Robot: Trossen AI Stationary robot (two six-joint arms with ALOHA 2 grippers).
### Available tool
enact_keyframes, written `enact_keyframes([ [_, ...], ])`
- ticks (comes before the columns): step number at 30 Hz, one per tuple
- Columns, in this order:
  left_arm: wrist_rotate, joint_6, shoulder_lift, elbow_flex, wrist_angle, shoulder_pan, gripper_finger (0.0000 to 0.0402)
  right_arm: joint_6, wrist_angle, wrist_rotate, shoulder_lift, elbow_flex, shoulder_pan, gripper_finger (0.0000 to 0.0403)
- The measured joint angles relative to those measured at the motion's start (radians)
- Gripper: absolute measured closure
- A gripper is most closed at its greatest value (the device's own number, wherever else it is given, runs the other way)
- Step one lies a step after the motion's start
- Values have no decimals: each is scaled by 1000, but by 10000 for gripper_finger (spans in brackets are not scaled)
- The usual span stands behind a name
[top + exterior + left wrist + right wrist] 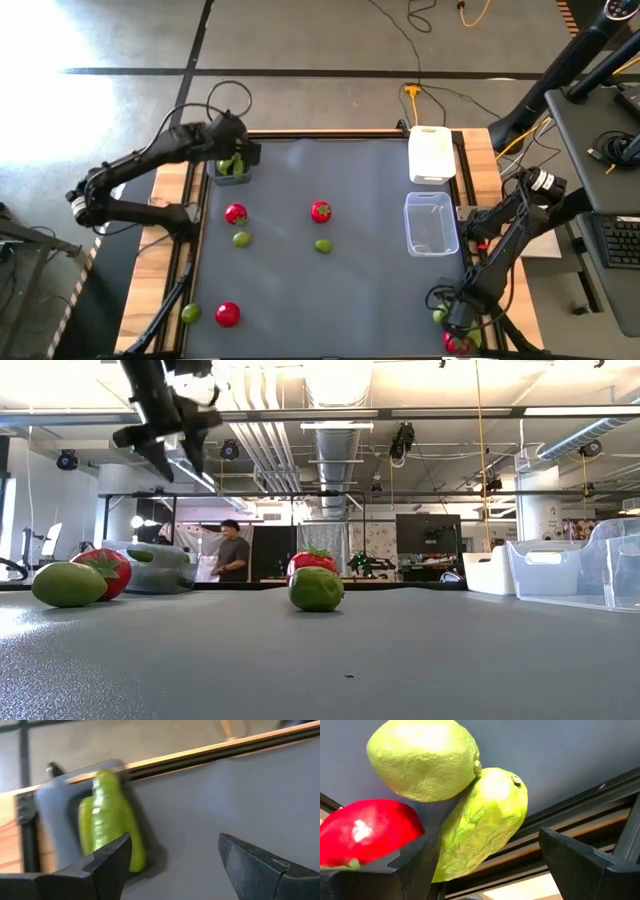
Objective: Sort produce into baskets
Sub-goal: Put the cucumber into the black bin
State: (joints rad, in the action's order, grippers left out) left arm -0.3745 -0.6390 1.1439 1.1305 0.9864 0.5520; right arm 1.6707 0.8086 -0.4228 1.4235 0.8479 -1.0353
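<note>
Left gripper (236, 150) over grey bin (232, 172) holding cucumbers (107, 817), jaws open and empty; right gripper (458, 322) jaws open around cucumber (482, 822) at table corner

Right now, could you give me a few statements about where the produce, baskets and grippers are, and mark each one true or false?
1. The dark grey basket holds green cucumbers. True.
2. The clear basket has a tomato in it. False: it looks empty.
3. The left gripper is open above the dark grey basket. True.
4. The white basket sits beside the dark grey one. False: it is at the table's opposite side, next to the clear basket.
5. The right gripper is open by a lime, a cucumber and a tomato at the table's edge. True.
</note>
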Motion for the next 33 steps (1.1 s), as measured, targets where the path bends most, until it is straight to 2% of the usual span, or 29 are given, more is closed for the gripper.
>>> enact_keyframes([
  [10,-197,-137,-5,0,-27,-270,123,9,15,-28,48,-6,73,78],
  [16,-215,-160,52,-1,-28,-330,123,27,-143,-32,127,-5,97,78],
  [22,-219,-189,87,-2,-25,-363,123,10,-163,-95,213,4,100,85],
  [26,-242,-213,85,-2,-25,-393,123,-6,-156,-88,223,16,100,123],
  [33,-314,-216,54,0,-36,-514,123,33,-106,-65,172,13,100,232],
])
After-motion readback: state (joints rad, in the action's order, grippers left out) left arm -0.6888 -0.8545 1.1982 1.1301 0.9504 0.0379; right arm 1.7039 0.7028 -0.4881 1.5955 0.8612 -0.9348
